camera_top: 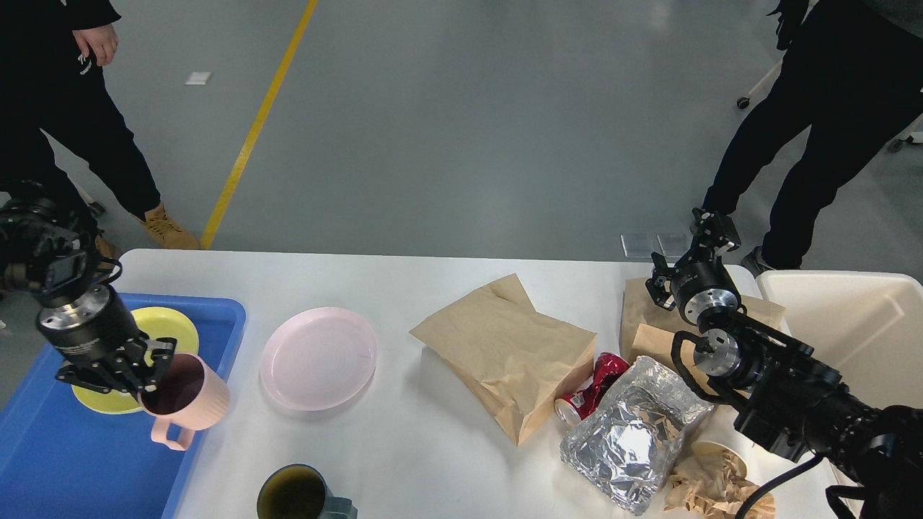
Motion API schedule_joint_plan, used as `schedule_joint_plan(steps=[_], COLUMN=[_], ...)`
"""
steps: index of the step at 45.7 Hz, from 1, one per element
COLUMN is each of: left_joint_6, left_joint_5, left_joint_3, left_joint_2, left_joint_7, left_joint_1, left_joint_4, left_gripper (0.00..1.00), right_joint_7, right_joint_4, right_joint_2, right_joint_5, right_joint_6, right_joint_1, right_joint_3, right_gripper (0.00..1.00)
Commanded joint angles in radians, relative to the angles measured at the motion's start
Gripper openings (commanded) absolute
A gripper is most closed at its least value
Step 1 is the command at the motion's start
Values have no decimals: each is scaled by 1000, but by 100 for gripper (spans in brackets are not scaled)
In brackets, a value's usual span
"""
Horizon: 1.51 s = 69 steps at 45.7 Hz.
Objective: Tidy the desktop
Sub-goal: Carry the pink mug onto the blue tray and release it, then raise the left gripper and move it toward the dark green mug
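**Desktop tidy: pink mug on its way to the blue tray**

Desktop fills the lower part of our head view, a wide white counter whose long axis runs left to right across us, its far edge toward the grey floor. It carries crockery on our left and rubbish on our right.

Our left end effector pinches the rim of the pink mug, one finger inside the mouth. The mug hangs tilted, mouth toward us and to the left, handle down, over the right wall of the blue tray, just beside the yellow plate lying in it. We judge the step in hand to be carrying the mug into the tray. The next move calls for clearing that wall, levelling the mug and setting it on bare blue floor, not on the yellow plate.

Left on the counter are the pink plate, a dark green mug, a brown paper bag, a crushed red can and a foil bag.

Our right end effector hovers beyond the counter's far right end near the cream bin; its fingers are spread.
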Motion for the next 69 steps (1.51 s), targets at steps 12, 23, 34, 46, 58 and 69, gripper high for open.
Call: schedule_joint_plan(steps=[12,23,34,46,58,69], left_joint_6=[0,0,0,0,0,0], left_joint_5=[-6,-15,-15,-21,-21,-21], left_joint_3=[-11,-34,-48,-64,-66,-66], left_joint_2=[208,269,274,272,271,258], left_joint_7=[-6,-15,-17,-18,-18,-17], left_joint_1=[83,218,272,320,370,389], left_joint_4=[70,182,245,279,321,334], left_gripper=[0,0,0,0,0,1], right_joint_7=[0,0,0,0,0,0], right_joint_4=[0,0,0,0,0,0], right_joint_2=[0,0,0,0,0,0], right_joint_5=[1,1,-1,1,-1,-1], right_joint_6=[0,0,0,0,0,0], right_joint_1=[0,0,0,0,0,0], right_joint_3=[0,0,0,0,0,0], right_gripper=[100,100,100,100,100,100])
